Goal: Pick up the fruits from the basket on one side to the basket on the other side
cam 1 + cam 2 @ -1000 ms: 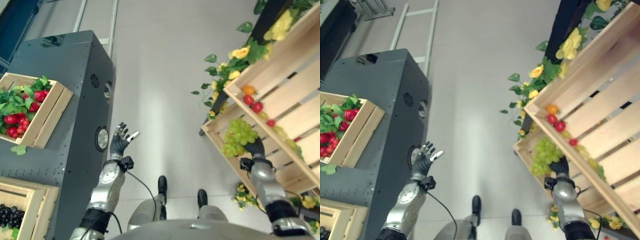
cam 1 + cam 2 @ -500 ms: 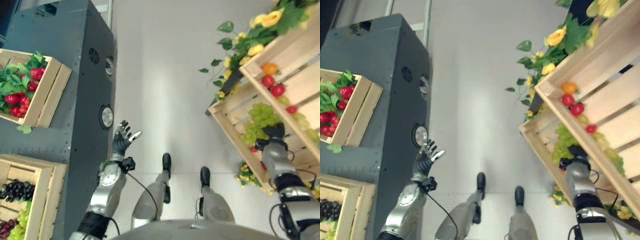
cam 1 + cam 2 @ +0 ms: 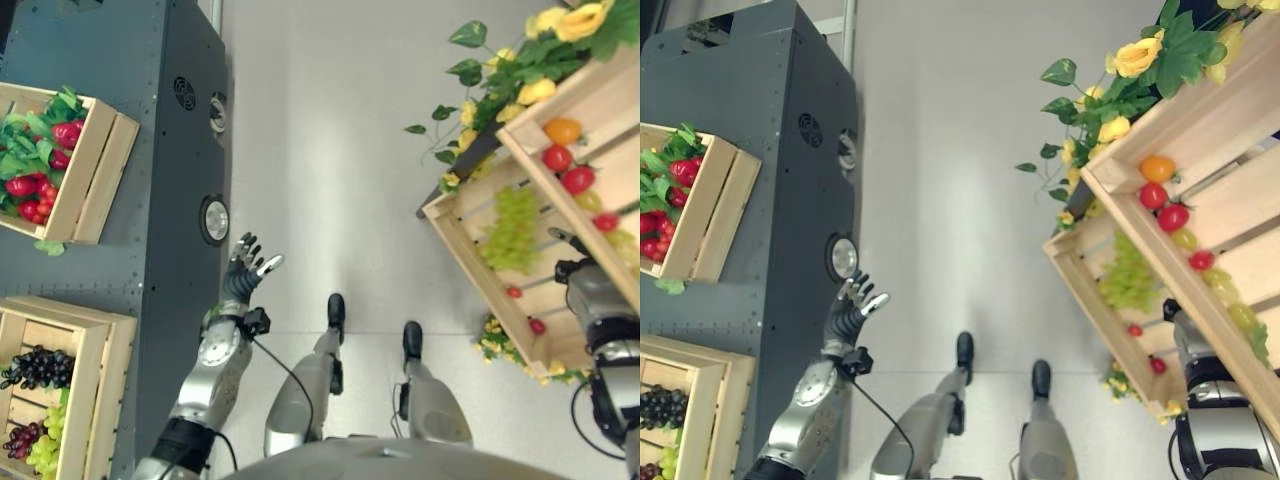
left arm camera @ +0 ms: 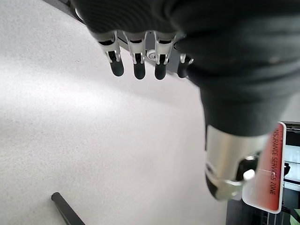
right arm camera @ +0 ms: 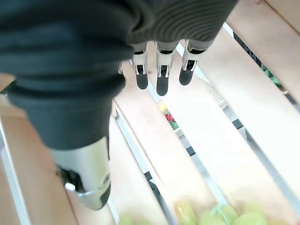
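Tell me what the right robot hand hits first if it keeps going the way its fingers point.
Probably the bare wooden slats of the lower crate: the right robot hand is open and empty over them. Depth is unclear.

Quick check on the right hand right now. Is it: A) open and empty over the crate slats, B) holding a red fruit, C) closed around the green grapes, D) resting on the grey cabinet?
A: in the right wrist view the right hand has straight fingers holding nothing, above the wooden crate slats, with the green grapes lying apart.
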Controlling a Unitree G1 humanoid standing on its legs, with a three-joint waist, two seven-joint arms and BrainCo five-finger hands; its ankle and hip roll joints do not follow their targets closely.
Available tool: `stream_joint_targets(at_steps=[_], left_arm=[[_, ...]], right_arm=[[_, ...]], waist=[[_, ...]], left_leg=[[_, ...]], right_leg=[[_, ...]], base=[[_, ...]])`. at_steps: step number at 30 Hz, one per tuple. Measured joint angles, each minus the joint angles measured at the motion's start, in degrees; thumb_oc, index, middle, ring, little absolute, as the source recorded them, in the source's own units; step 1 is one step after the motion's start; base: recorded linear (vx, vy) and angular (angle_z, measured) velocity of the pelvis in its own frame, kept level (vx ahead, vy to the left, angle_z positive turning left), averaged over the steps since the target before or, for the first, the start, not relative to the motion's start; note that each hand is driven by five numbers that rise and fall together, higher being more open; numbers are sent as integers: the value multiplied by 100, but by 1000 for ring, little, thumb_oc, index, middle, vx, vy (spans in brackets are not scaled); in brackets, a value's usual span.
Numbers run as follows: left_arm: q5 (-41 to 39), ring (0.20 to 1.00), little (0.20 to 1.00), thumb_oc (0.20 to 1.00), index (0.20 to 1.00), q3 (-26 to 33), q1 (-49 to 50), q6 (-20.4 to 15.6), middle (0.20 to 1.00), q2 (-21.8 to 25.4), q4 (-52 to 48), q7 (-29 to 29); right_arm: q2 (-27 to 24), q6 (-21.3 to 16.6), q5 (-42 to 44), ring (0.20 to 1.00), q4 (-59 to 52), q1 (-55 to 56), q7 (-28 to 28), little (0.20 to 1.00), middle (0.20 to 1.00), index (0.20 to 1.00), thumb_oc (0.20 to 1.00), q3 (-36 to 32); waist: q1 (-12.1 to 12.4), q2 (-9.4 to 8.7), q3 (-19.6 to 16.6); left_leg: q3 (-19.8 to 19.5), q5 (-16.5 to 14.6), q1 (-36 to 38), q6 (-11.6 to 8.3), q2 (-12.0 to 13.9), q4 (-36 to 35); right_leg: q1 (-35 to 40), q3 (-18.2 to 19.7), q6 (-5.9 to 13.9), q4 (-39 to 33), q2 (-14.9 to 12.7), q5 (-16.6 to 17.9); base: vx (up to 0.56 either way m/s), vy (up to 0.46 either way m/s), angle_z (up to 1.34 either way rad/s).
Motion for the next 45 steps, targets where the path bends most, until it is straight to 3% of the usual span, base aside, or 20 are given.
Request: stream_joint_targets(at_steps=[6,12,19,28,33,34,35,36,38,39,40,41,42,43,44,45], left_arm=[[1,1000,1000,1000,1000,-63,-9,0,1000,-18,4,38],[3,1000,1000,1000,1000,158,-120,-2,1000,-209,19,113],[0,1000,1000,1000,1000,227,-148,-75,1000,-354,24,107],[-2,1000,1000,1000,1000,619,17,-105,1000,-512,76,105],[-6,1000,1000,1000,1000,617,148,-112,1000,-562,109,83],[-15,1000,1000,1000,1000,648,223,-118,1000,-574,114,80],[-38,1000,1000,1000,1000,653,177,-117,1000,-556,146,76],[-101,1000,1000,1000,1000,663,47,-123,1000,-535,242,67],[-105,1000,1000,1000,1000,667,6,-103,1000,-573,409,62],[-104,1000,1000,1000,1000,665,60,-112,1000,-682,439,59],[-102,1000,1000,1000,1000,638,48,-118,1000,-768,456,29],[-102,1000,1000,1000,1000,623,120,-131,1000,-976,443,14],[-101,1000,1000,1000,1000,585,99,-145,1000,-1021,464,-3],[-99,1000,1000,1000,1000,538,45,-145,1000,-1096,470,-17],[-94,1000,1000,1000,1000,514,77,-166,1000,-1130,428,-43],[-93,1000,1000,1000,1000,527,141,-200,1000,-1106,418,-53]], right_arm=[[60,-3,-84,1000,-850,358,-23,1000,1000,1000,1000,-20],[651,-226,-200,1000,-2357,1058,-56,1000,1000,1000,1000,-448],[1406,-545,-204,1000,-3838,1954,447,1000,1000,1000,1000,-364],[1566,-683,-311,1000,-5045,2492,1073,1000,1000,1000,1000,-70],[1552,-697,-320,1000,-5211,2573,1196,1000,1000,1000,1000,32],[1577,-702,-326,1000,-5330,2609,1223,1000,1000,1000,1000,69],[1603,-703,-326,1000,-5388,2636,1221,1000,1000,1000,1000,65],[1601,-704,-328,1000,-5490,2671,1239,1000,1000,1000,1000,70],[1567,-692,-383,1000,-5563,2759,1246,1000,1000,1000,1000,55],[1429,-691,-472,1000,-5696,2895,1229,1000,1000,1000,1000,41],[1317,-688,-516,1000,-5845,3052,1217,1000,1000,1000,1000,49],[1085,-689,-536,1000,-6075,3349,1215,1000,1000,1000,1000,45],[1044,-694,-549,1000,-6106,3441,1217,1000,1000,1000,1000,46],[1090,-688,-576,1000,-6100,3493,1212,1000,1000,1000,1000,21],[1109,-678,-614,1000,-6102,3619,1242,1000,1000,1000,1000,82],[1121,-675,-652,1000,-6097,3646,1260,1000,1000,1000,1000,152]], waist=[[-10,1,2],[-26,-16,14],[-139,-115,107],[-125,-165,166],[-115,-204,219],[-110,-180,213],[-145,-295,257],[-119,-574,382],[-175,-715,385],[-344,-638,323],[-478,-564,270],[-635,-154,-3],[-664,-107,-78],[-689,14,-129],[-769,118,-271],[-730,127,-394]], left_leg=[[-3,12,0,-17,12,0],[-15,12,4,-17,9,0],[-166,36,46,-52,31,3],[-321,77,49,-110,11,245],[-312,398,50,-546,69,178],[-117,-8,48,-794,170,73],[183,-370,38,-615,159,116],[466,-488,12,-480,131,557],[856,-594,79,-623,284,1047],[1062,-578,303,-599,496,1208],[1451,-559,377,-430,718,1338],[1900,-38,349,106,1022,1324],[1859,-132,407,54,989,1231],[1998,30,427,283,797,964],[1988,81,407,350,768,727],[1864,73,419,341,739,535]], right_leg=[[-4,0,-3,-1,14,6],[14,-19,-11,1,17,1],[125,-158,-28,1,67,-34],[373,-428,-103,33,155,-58],[472,-870,-235,256,168,-182],[499,-1130,-279,281,208,-165],[496,-1233,-293,278,75,-155],[479,-1328,-258,339,-242,-133],[598,-1690,-184,327,-573,-98],[803,-1962,-83,354,-706,-105],[971,-2277,83,395,-827,-175],[1094,-2638,126,466,-641,-202],[1055,-2726,223,684,-741,-275],[752,-2758,190,1684,-1050,-438],[569,-2786,267,1910,-1090,-755],[534,-2767,319,1626,-979,-829]], base=[[-2,-16,0],[-5,-50,2],[-32,-61,10],[-84,-57,18],[-156,-24,48],[-94,-10,44],[-63,31,56],[-62,54,49],[-101,70,65],[-128,80,107],[-87,105,160],[-11,49,136],[49,83,156],[39,112,160],[70,180,158],[93,194,155]])
